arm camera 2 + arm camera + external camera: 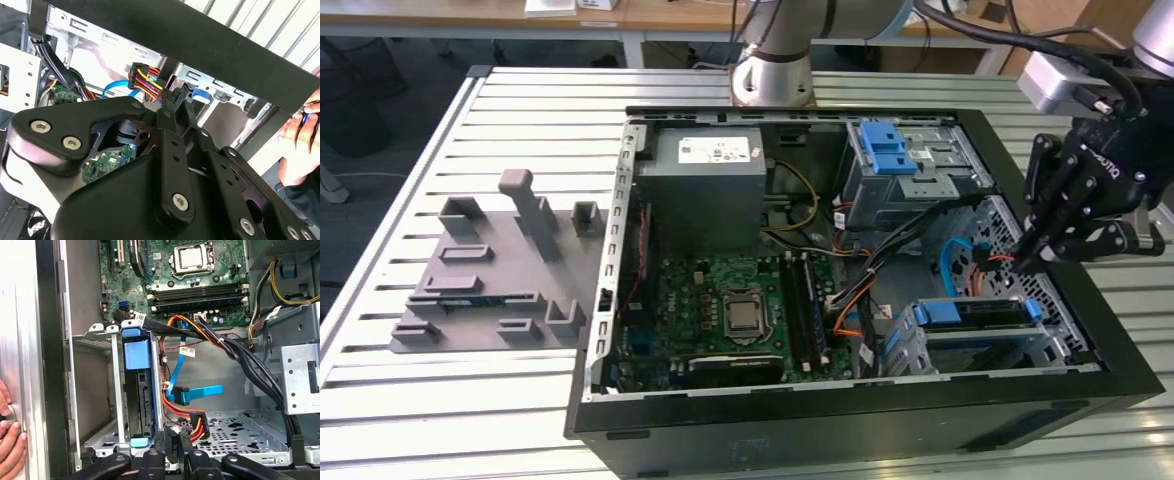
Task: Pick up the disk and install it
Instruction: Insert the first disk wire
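The disk [971, 313] is seen already slotted on edge into the drive cage [1062, 345] at the exterior view's lower right, so the gripper [1023, 265] is held partly open just above, nothing clearly clamped, near the power cables [196, 426].

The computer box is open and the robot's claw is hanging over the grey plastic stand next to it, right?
Not quite. The computer case is open, but the gripper hangs over the case itself, by the drive cage at the exterior view's right. The grey stand sits apart on the table at the exterior view's left. The exterior view shows this.
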{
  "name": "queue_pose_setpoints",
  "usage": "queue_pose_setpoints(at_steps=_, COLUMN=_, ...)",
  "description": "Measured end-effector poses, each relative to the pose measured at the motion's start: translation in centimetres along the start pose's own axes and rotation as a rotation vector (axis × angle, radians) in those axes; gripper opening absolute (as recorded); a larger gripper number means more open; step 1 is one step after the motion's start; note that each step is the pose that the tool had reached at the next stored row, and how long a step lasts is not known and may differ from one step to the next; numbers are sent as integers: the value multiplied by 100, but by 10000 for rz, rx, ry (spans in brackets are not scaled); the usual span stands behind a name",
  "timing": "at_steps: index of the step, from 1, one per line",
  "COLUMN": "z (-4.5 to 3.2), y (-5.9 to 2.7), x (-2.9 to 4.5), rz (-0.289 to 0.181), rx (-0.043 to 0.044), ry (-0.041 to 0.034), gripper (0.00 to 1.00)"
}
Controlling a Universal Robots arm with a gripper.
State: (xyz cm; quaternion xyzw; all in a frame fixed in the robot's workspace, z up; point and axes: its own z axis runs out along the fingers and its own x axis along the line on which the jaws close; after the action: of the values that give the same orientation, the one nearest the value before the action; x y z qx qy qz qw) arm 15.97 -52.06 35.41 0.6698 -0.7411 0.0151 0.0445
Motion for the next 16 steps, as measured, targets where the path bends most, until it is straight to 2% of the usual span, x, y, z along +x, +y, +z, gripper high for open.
queue_pose_setpoints(at_steps=2, z=3, y=0, x=-1, rz=0, rx=0, ry=0, gripper=24)
queue_pose_setpoints(at_steps=3, z=3, y=0, x=-1, rz=-3, rx=0, ry=0, gripper=18)
queue_pose_setpoints(at_steps=4, z=4, y=0, x=-1, rz=-41, rx=3, ry=0, gripper=16)
queue_pose_setpoints(at_steps=9, z=4, y=27, x=2, rz=-459, rx=62, ry=35, gripper=16)
queue_pose_setpoints(at_steps=11, z=6, y=60, x=6, rz=-473, rx=125, ry=30, gripper=16)
queue_pose_setpoints(at_steps=16, z=11, y=135, x=23, rz=-480, rx=345, ry=12, gripper=16)
